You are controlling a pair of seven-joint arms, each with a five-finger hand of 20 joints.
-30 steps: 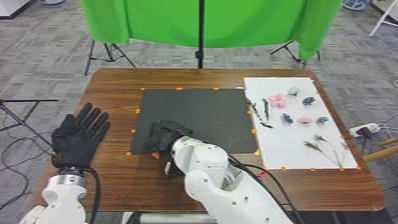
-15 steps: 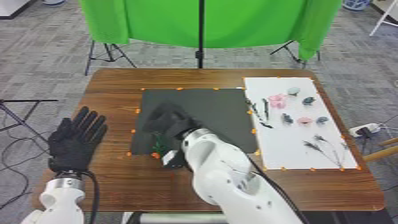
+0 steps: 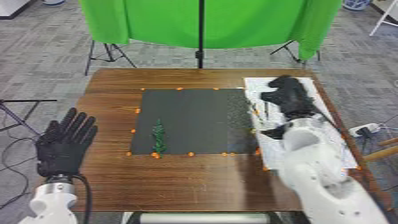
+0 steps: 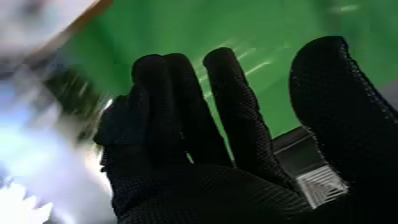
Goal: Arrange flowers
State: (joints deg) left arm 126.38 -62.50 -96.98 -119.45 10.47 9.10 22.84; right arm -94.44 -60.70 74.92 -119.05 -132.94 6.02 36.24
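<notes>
Where the green stem (image 3: 159, 137) lies: on the dark sheet (image 3: 195, 117), near its lower left corner. It runs up and down in the picture, with its thin tip at the top and its wider leafy part lower down.
Right hand (image 3: 291, 100): over the white sheet (image 3: 258, 83), at the right of the frame and a bit above the middle. It is well apart from the green stem.
Right hand's fingers: open and nearly straight, with the thumb held away from them. In the right wrist view the right hand (image 4: 213, 192) has nothing in its grip.
Left hand (image 3: 65, 150): at the left side of the frame, beside the dark sheet but not touching it. Its fingers are straight and spread out, pointing up the picture, and they hold nothing.
Dark twigs (image 3: 257, 112): by the left edge of the white sheet, next to the right hand, partly hidden.
White sheet: on the right part of the brown table (image 3: 114, 110). The right arm (image 3: 324, 165) hides a lot of it.
Orange bits (image 3: 155, 155): dotted around the edges of the dark sheet.
Green cloth (image 3: 151, 22): hanging at the top of the frame, past the table, with a black pole (image 3: 201, 30) in front.
</notes>
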